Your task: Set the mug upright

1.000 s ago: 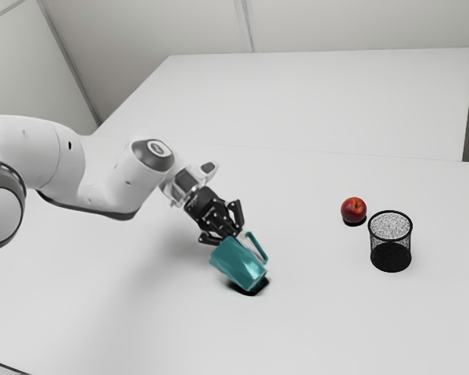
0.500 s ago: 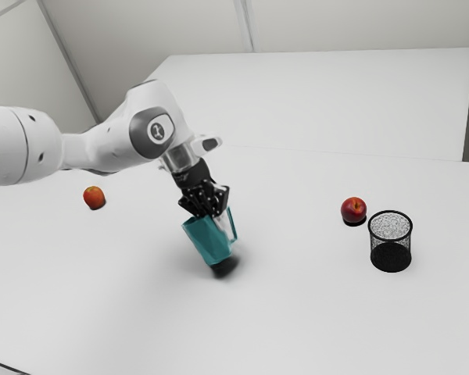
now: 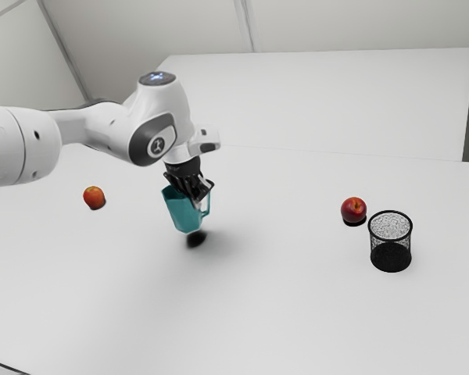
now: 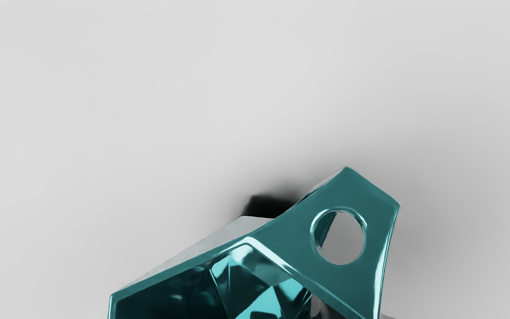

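No readable text — or numbers

High exterior, close wrist, common mug [image 3: 181,212]

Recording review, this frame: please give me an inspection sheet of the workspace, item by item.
Surface: white table, smooth, with a dark shadow below the mug.
Job's things: teal mug, raised off the table, opening up, slightly tilted; not yet set down.
Clutter: orange-red fruit toward the exterior view's left; red fruit beside a black mesh cup toward its right.
Gripper: black gripper, shut on the mug at its rim.
Cables: nothing seen.
Surroundings: pale grey walls behind.
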`<state>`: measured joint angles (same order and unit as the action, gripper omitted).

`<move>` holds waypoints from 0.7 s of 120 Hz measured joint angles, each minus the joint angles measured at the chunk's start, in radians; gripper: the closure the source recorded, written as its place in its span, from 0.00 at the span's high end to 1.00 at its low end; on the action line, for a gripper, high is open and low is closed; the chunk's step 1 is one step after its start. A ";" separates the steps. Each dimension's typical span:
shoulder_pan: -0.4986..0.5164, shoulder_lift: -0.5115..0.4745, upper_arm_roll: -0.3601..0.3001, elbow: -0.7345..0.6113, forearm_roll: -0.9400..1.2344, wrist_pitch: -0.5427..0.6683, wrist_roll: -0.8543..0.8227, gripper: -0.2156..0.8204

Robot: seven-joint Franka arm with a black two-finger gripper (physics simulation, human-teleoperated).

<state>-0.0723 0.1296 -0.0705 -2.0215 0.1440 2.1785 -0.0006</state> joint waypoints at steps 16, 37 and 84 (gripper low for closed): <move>0.000 0.017 0.000 -0.004 0.019 0.038 0.000 0.03; 0.001 0.040 0.003 -0.017 0.029 0.085 -0.001 0.03; 0.002 0.084 0.004 -0.025 0.026 0.146 -0.002 0.14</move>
<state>-0.0706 0.2131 -0.0666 -2.0467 0.1705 2.3243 -0.0026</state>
